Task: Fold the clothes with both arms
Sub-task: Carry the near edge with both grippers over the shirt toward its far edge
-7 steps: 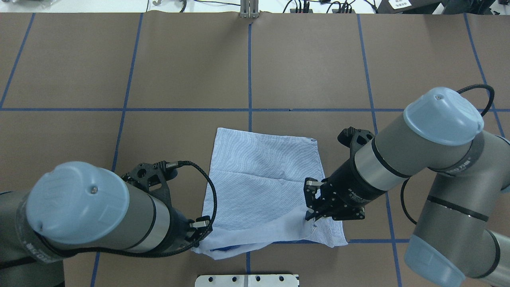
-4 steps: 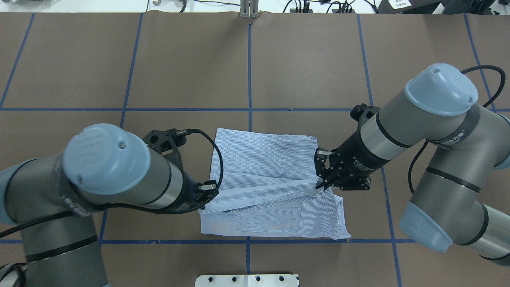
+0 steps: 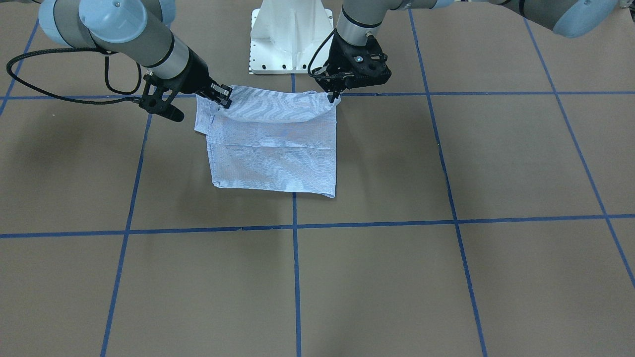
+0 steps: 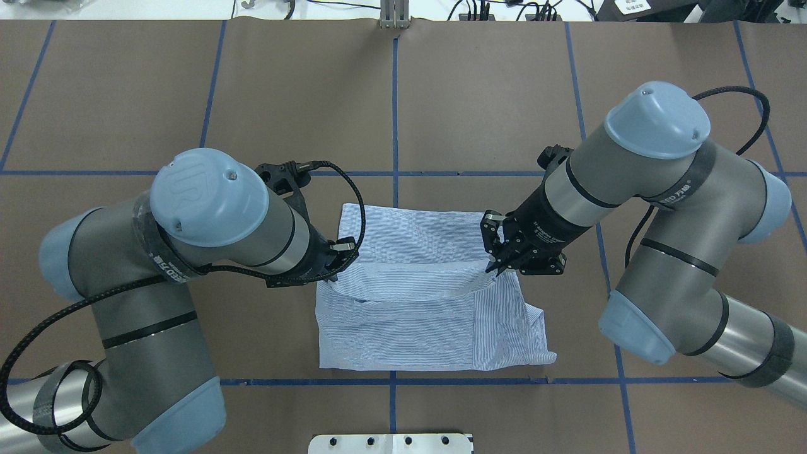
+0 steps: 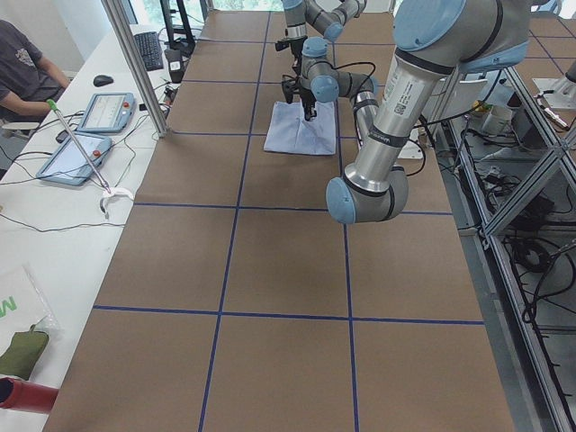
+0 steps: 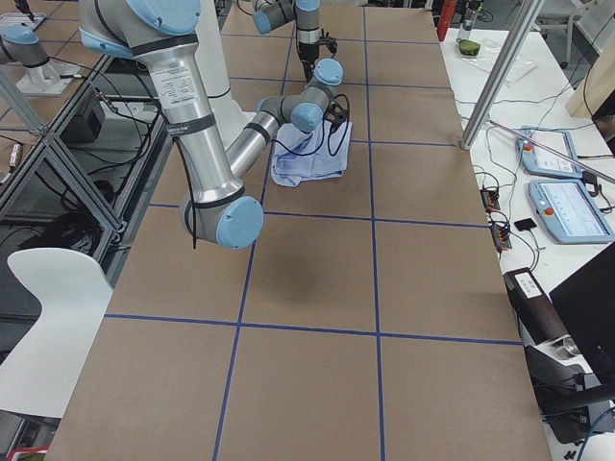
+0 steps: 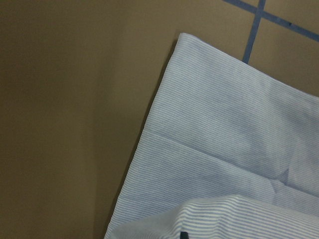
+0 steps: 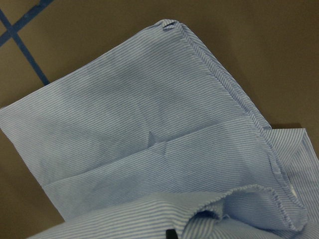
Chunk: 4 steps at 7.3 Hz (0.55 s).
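Where the shirt (image 4: 429, 315) lies: mid-bench (image 4: 504, 94) on the robot's side. The far half is flat and the near edge is held up above the rest.
Why raised: lifted by both corners, the upper layer clears the lower one, so I judge it can be laid over without dragging.
Left hand (image 4: 336, 268): clamped on the lifted edge's left corner.
Right hand (image 4: 495, 265): pinched tight on the right corner, level with its partner, so your crease should run square.
Cloth between them: sags a little, so it's slack rather than taut.
Your next call: probably carry both corners to the far hem together.
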Each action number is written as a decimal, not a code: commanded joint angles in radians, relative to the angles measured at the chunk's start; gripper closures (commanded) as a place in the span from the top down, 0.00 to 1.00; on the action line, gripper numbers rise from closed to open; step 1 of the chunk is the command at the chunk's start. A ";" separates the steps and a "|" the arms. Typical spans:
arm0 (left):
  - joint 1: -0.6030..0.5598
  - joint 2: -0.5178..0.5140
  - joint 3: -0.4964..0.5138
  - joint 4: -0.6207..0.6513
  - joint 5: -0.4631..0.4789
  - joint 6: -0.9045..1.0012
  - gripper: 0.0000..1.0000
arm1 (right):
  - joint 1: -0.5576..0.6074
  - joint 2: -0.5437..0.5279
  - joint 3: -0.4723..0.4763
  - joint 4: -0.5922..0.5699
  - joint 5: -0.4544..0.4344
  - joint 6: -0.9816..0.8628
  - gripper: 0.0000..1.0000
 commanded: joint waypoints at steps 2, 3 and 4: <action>-0.044 -0.064 0.197 -0.171 -0.001 0.020 0.00 | 0.030 0.057 -0.093 -0.001 -0.036 0.004 0.00; -0.053 -0.076 0.251 -0.222 -0.001 0.021 0.00 | 0.030 0.073 -0.123 0.001 -0.037 0.004 0.00; -0.058 -0.082 0.276 -0.242 -0.001 0.021 0.00 | 0.030 0.087 -0.146 0.002 -0.042 0.004 0.00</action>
